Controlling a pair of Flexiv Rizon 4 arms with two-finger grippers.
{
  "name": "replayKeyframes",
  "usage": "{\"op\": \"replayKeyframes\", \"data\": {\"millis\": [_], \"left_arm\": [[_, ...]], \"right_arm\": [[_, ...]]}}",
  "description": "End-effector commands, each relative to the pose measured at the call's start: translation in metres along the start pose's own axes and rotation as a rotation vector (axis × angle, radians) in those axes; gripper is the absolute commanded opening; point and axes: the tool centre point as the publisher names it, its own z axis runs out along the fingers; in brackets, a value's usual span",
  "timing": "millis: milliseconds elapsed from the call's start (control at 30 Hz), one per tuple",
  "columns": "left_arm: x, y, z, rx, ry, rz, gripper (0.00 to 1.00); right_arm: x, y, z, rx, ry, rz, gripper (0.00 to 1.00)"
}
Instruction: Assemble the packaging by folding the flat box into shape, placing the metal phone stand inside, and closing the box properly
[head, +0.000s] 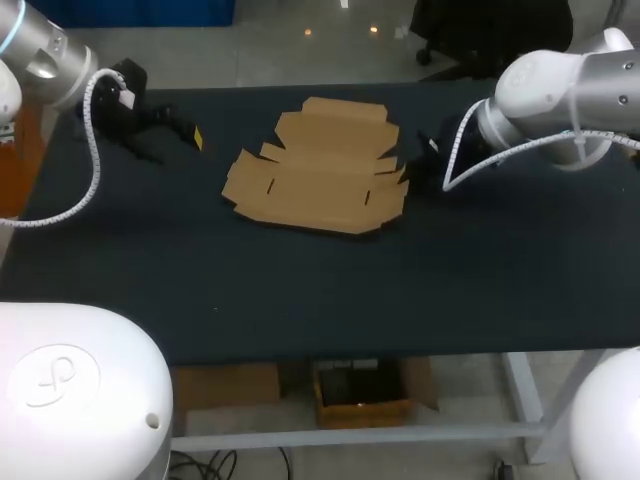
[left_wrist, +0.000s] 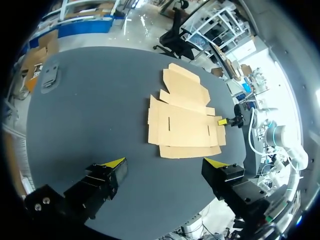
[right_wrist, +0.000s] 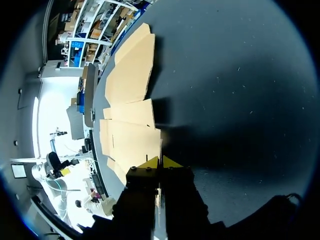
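Cardboard lay wholly unfolded: the flat box (head: 318, 172) rested on the dark tabletop (head: 300, 280) with every flap spread, so I judged that the folding step had not yet begun. The right gripper (head: 425, 165) sat low at the box's right edge. Its yellow tips were drawn together and touched, or all but touched, the nearest side flap. It was probably placed there to catch or lift that flap, though whether any card was pinched between the tips could not be told. The left gripper (left_wrist: 165, 161) hung above the tabletop, well apart from the box on the opposite side. Its fingers were spread wide and held nothing, and the box lay ahead of them, free, I judged, to be braced or folded from that side. A grey flat piece (left_wrist: 50, 76), possibly the metal phone stand, lay on the tabletop well apart from the box.
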Motion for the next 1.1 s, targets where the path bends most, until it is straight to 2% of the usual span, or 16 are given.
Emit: {"op": "replayKeyframes", "data": {"millis": [33,333,700,1100], "left_arm": [[0.002,0.002,-0.004,-0.002,-0.002,-0.003,1.0],[0.01,0.009,-0.005,0.006,-0.002,0.006,1.0],[0.022,0.021,-0.006,0.007,0.003,0.026,1.0],[0.032,0.043,-0.009,0.013,0.018,0.038,1.0]], "right_arm": [[-0.006,-0.01,-0.012,0.007,0.026,-0.008,0.0],[-0.013,-0.042,-0.03,-0.001,0.044,-0.037,0.0],[-0.015,-0.077,-0.037,0.048,0.075,-0.097,0.0],[-0.022,-0.107,-0.05,0.057,0.081,-0.109,0.0]]}}
